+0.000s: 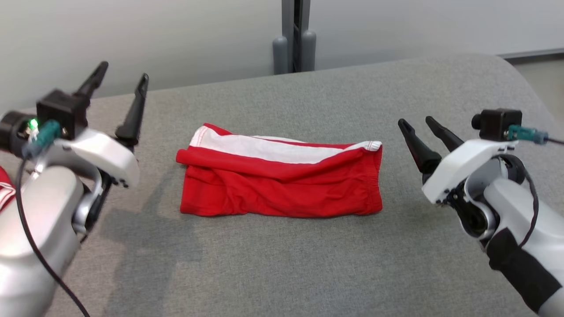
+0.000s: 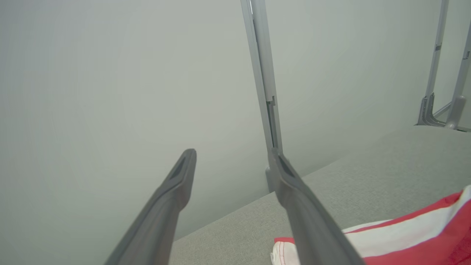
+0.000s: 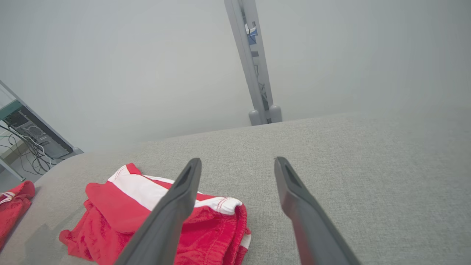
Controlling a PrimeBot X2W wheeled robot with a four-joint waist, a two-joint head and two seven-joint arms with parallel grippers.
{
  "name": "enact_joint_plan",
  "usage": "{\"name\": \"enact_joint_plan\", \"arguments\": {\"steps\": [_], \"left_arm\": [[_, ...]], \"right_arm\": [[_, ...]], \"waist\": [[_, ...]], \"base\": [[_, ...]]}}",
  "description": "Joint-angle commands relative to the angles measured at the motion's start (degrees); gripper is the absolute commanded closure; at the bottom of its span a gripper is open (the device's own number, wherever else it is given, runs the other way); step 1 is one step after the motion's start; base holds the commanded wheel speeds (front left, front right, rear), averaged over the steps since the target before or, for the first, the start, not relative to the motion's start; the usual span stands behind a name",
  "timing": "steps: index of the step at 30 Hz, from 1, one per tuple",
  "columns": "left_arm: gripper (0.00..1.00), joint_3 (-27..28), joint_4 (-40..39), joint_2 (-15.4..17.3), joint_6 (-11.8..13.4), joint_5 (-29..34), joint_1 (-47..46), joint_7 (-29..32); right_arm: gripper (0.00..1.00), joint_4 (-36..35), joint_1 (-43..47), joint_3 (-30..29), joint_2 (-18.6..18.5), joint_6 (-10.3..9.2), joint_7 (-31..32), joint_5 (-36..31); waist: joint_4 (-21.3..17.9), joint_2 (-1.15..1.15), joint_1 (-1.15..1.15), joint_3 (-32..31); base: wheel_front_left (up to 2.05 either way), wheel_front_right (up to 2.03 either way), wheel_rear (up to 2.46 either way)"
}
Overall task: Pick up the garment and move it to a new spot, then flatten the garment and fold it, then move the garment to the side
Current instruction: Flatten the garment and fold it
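Observation:
The garment [image 1: 282,180] is red with a white band and lies folded into a wide rectangle in the middle of the grey table [image 1: 282,264]. My left gripper [image 1: 124,75] hovers left of it, raised, fingers pointing up and away, open and empty. To the garment's right my right gripper [image 1: 416,121] also stands open, with nothing in it. The left wrist view catches the garment's near corner [image 2: 404,239] beside the open left gripper [image 2: 235,154]. In the right wrist view the garment [image 3: 110,217] lies to the lower left of the open right gripper [image 3: 237,162].
A grey post [image 1: 294,35] rises behind the table's far edge against a pale wall. Another red cloth [image 1: 5,189] shows at the far left edge, also seen as red cloth [image 3: 13,208] in the right wrist view. A rack with cables [image 3: 25,136] stands beyond the table's left end.

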Motion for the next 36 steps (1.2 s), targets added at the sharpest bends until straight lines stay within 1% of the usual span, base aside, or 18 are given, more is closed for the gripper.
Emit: {"name": "enact_joint_plan", "arguments": {"steps": [1,4,7,8,11,14,18,22,25,30,31,36], "left_arm": [[0.0,2.11,-3.31,0.18,1.83,1.77,3.09,-0.19],[0.0,6.52,-11.06,-0.08,6.01,5.98,9.72,-0.19],[0.0,10.81,-17.65,-0.97,9.31,9.28,16.58,-0.2],[0.0,12.4,-19.42,-1.51,10.1,10.13,18.73,-0.2],[0.0,16.05,-23.49,-3.58,11.92,12.75,24.95,-0.2],[0.0,18.77,-25.96,-6.32,12.59,14.78,30.72,-0.19],[0.0,21.64,-26.51,-9.64,11.34,17.83,36.16,-0.2],[0.0,24.33,-26.51,-13.02,9.55,20.97,39.34,-0.21],[0.0,25.73,-25.78,-15.16,7.76,23.37,40.69,-0.21],[0.0,27.79,-24.22,-17.59,4.84,25.94,41.17,-0.21],[0.0,27.79,-24.22,-17.59,4.84,25.94,41.17,-0.21],[0.0,29.68,-22.84,-19.49,2.61,27.67,41.64,-0.21]], "right_arm": [[0.0,-0.33,1.47,0.51,-0.55,0.01,-2.55,-2.22],[0.0,-0.84,2.74,-0.02,-1.1,0.01,-5.73,-6.42],[0.0,-2.16,4.8,-2.21,-0.52,0.01,-6.77,-10.25],[0.0,-2.96,5.62,-3.17,-0.49,0.01,-6.95,-11.8],[0.0,-6.53,8.58,-8.95,-0.01,0.01,-6.93,-16.96],[0.0,-9.99,13.2,-14.61,1.12,0.01,-6.83,-21.94],[0.0,-13.59,18.83,-20.07,2.57,0.01,-6.81,-27.79],[0.0,-15.35,22.61,-22.82,3.84,0.01,-6.82,-31.35],[0.0,-16.07,24.21,-23.66,4.67,0.01,-6.79,-33.06],[0.0,-16.92,25.29,-24.0,5.46,0.01,-5.84,-34.41],[0.0,-16.92,25.29,-24.0,5.46,0.01,-5.84,-34.41],[0.0,-17.95,25.35,-24.2,6.0,0.01,-4.87,-35.36]], "waist": [[0.74,0.0,0.0,-1.36],[1.04,0.0,0.0,-2.49],[1.12,0.0,0.0,-3.12],[1.19,0.0,0.0,-3.27],[1.49,0.0,0.0,-3.65],[2.06,0.0,0.0,-3.97],[2.88,0.0,0.0,-4.38],[3.77,0.0,0.0,-4.8],[4.36,0.0,0.0,-5.2],[4.9,0.0,0.0,-5.81],[4.9,0.0,0.0,-5.81],[4.94,0.0,0.0,-5.83]], "base": [[0.0,0.0,0.0],[0.0,0.0,0.0],[0.0,0.0,0.0],[0.0,0.0,0.0],[0.0,0.0,0.0],[0.0,0.0,0.0],[0.0,0.0,0.0],[0.0,0.0,0.0],[0.0,0.0,0.0],[0.0,0.0,0.0],[0.0,0.0,0.0],[0.0,0.0,0.0]]}}
